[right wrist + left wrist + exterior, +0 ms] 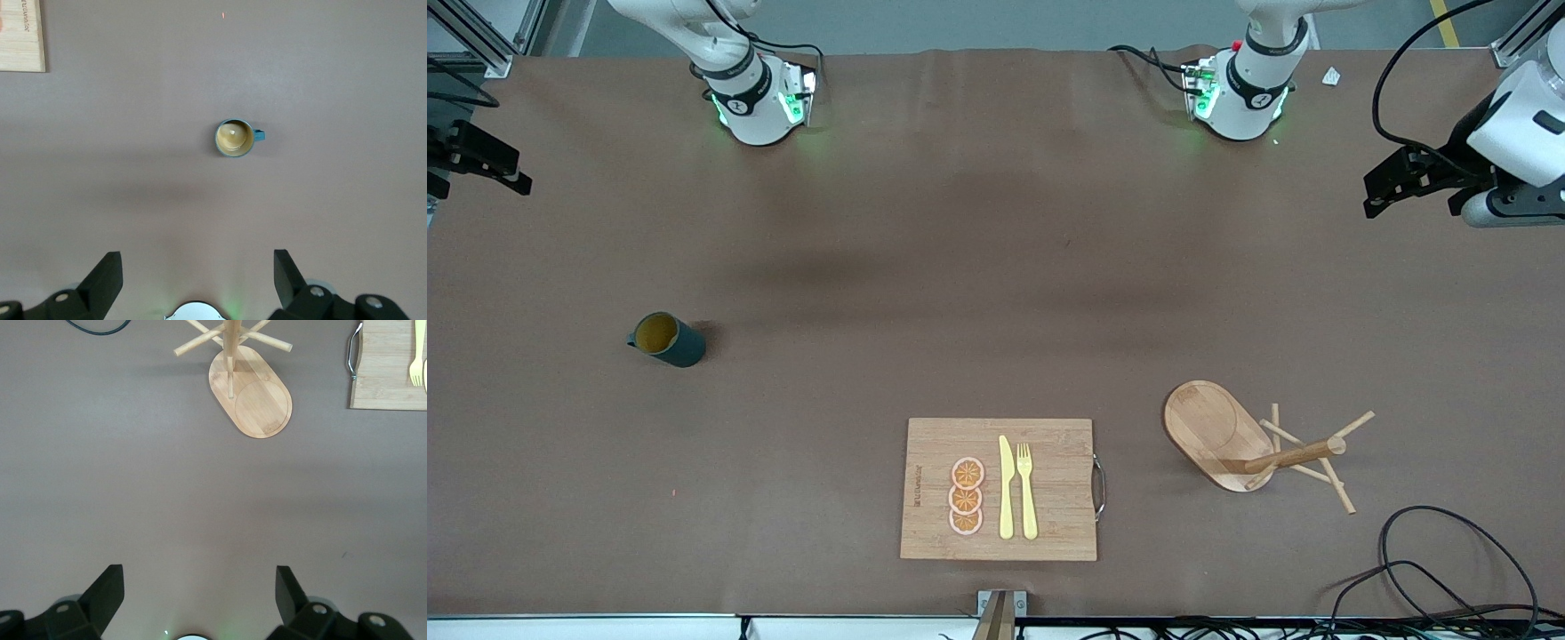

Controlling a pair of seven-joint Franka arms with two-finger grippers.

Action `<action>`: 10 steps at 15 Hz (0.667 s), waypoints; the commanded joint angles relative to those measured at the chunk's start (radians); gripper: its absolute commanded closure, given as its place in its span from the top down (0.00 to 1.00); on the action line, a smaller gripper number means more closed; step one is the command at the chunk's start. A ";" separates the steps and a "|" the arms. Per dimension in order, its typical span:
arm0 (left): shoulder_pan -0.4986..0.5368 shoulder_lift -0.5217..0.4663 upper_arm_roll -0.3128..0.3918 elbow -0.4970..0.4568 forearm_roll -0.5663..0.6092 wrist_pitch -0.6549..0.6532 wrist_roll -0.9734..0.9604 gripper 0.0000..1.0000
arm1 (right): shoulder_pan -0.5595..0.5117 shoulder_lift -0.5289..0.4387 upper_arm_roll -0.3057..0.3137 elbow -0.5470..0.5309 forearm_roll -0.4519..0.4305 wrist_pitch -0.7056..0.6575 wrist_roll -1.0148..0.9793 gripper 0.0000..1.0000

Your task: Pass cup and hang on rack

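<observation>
Desk [960,267], brown covering. Cup [667,339]: dark teal, ochre inside, upright, standing alone toward the right arm's end, handle turned toward that end. Rack [1232,437]: wooden mug tree on oval base, upright, toward the left arm's end, nearer the front camera than the cup. Cutting board [1049,524]: bamboo, between cup and rack, at the front edge; carries three orange slices [967,496], a yellow knife [1006,487] and fork [1027,491]. Left hand [199,600]: raised at its end of the desk, fingers spread, empty. Right hand [197,280]: raised at its end, fingers spread, empty.
</observation>
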 commanded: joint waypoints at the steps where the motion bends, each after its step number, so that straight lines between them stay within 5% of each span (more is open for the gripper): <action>1: -0.002 0.009 -0.008 0.019 0.021 -0.001 -0.005 1.00 | -0.010 -0.016 0.007 -0.017 0.002 0.003 -0.008 1.00; 10: -0.004 0.024 -0.008 0.019 0.018 0.007 0.003 1.00 | -0.013 -0.016 0.005 -0.014 0.002 0.001 -0.003 1.00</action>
